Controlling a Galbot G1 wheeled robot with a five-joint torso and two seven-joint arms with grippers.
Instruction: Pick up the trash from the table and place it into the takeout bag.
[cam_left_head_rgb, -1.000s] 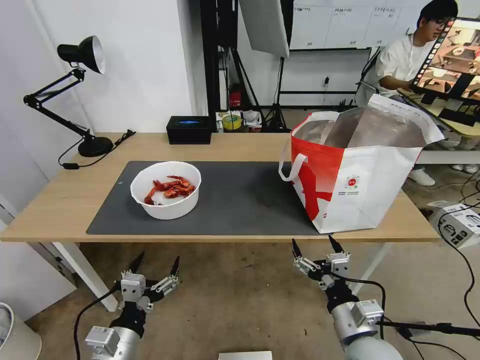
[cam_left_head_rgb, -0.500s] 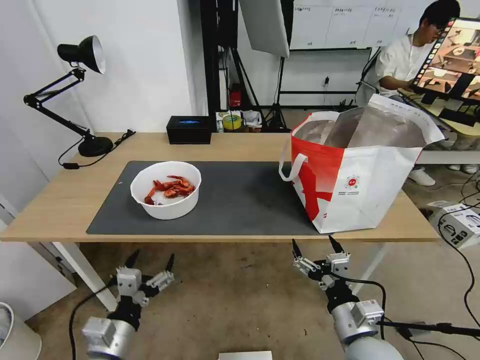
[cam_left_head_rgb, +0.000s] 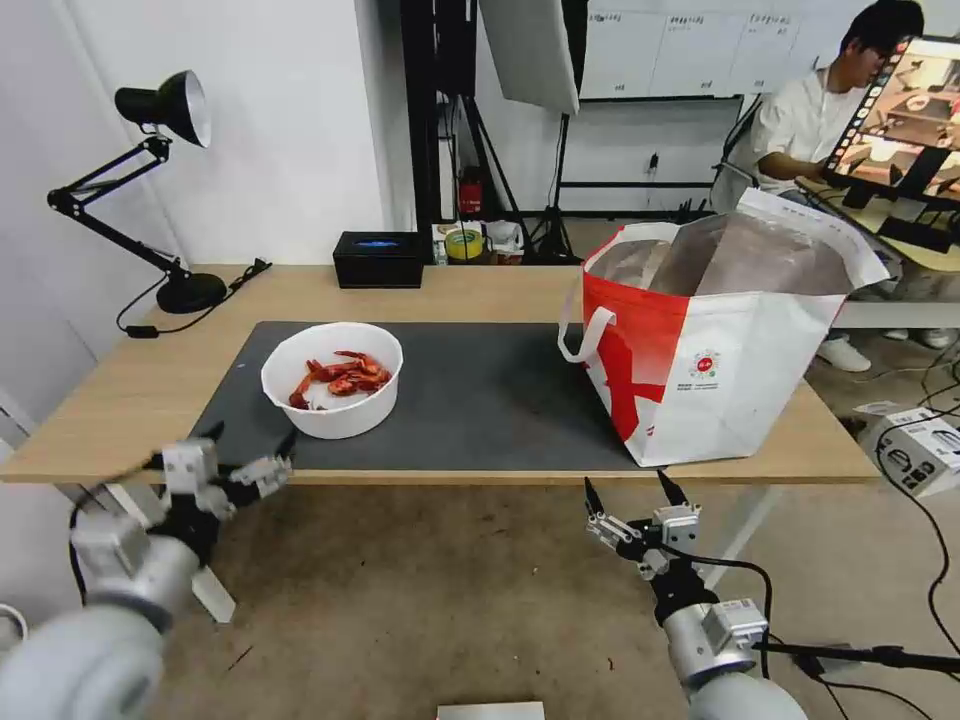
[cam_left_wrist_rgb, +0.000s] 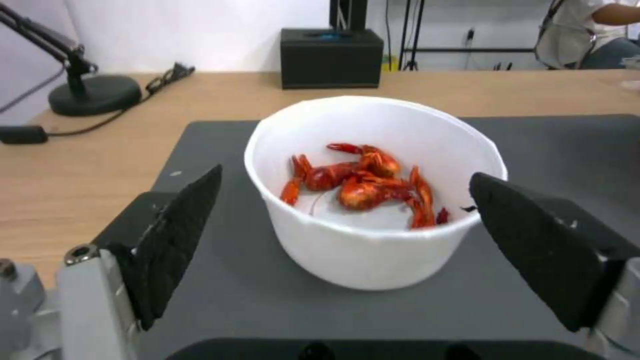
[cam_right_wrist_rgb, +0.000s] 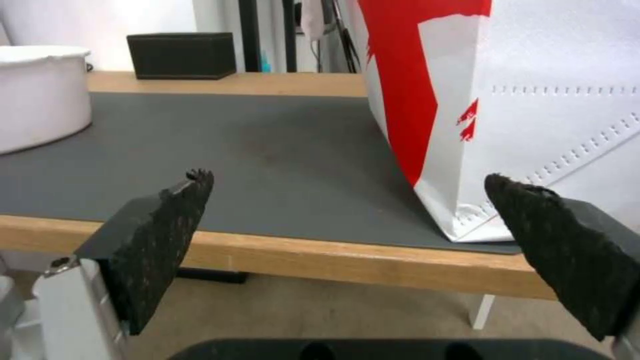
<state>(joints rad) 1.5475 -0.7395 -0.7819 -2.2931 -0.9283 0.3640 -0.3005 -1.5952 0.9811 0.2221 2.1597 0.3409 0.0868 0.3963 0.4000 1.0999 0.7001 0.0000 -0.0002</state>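
Observation:
The trash is a white round bowl (cam_left_head_rgb: 332, 380) of red crayfish shells (cam_left_wrist_rgb: 360, 182) on the dark grey mat (cam_left_head_rgb: 480, 400) of the table (cam_left_head_rgb: 130, 400). My left gripper (cam_left_head_rgb: 250, 445) is open, raised to the table's front left edge, just in front of the bowl (cam_left_wrist_rgb: 373, 200). The takeout bag (cam_left_head_rgb: 715, 340), white with a red panel and foil lining, stands open on the table's right end. Below the front edge, near the bag (cam_right_wrist_rgb: 507, 100), my right gripper (cam_left_head_rgb: 637, 492) hangs open and empty.
A black tissue box (cam_left_head_rgb: 378, 259) sits at the table's back edge. A black desk lamp (cam_left_head_rgb: 150, 190) stands at the back left with its cord on the wood. A person sits at a desk beyond the bag. Floor lies below the table's front edge.
My left arm has risen from below the table and swung left and forward, bringing its open gripper to the front edge near the bowl. The right arm has not moved.

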